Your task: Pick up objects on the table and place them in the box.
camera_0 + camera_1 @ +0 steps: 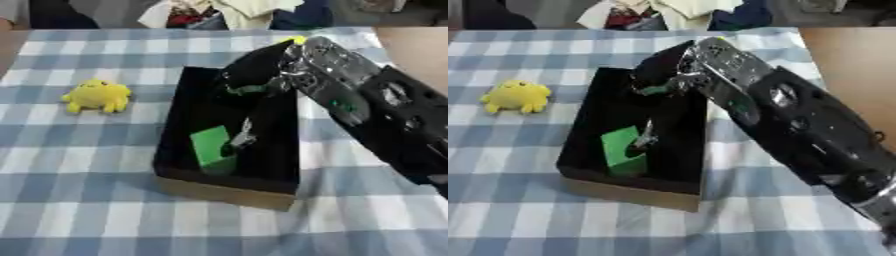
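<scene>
A black-lined cardboard box (219, 192) stands in the middle of the table. Inside it, near the front, a green block (208, 145) lies tilted. My right arm comes in from the right, and my right hand (249, 77) reaches down into the box, its tip touching the block's right edge. Dark hand against dark lining hides whether it holds the block. A yellow plush toy (97, 95) sits on the cloth left of the box, apart from it. My left hand shows in neither view.
The blue-and-white checked tablecloth (79, 210) covers the table. Clothing and bags (232, 12) lie along the far edge. A bare wooden surface (850, 55) shows at the far right. My right forearm (815, 135) spans the box's right side.
</scene>
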